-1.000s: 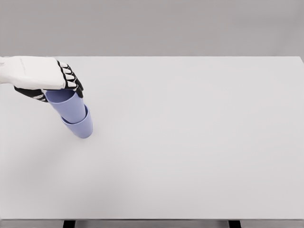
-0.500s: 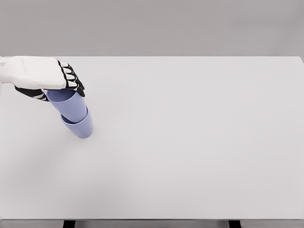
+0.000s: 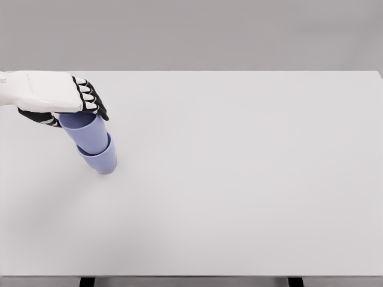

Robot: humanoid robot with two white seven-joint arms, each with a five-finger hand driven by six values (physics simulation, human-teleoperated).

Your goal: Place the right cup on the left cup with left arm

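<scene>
Nearly done: at nine o'clock on the plain white worktop [image 3: 239, 179], the upper lavender plastic cup [image 3: 90, 133] sits nested in the lower lavender cup [image 3: 103, 160]. Left hand [image 3: 57, 94] eases open at its rim; release is under way.

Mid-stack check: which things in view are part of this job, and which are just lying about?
Job:
- upper lavender plastic cup, nested in the lower one
- lower lavender plastic cup
- left hand, letting go of the upper cup

Lying about:
- nothing besides the white table
</scene>
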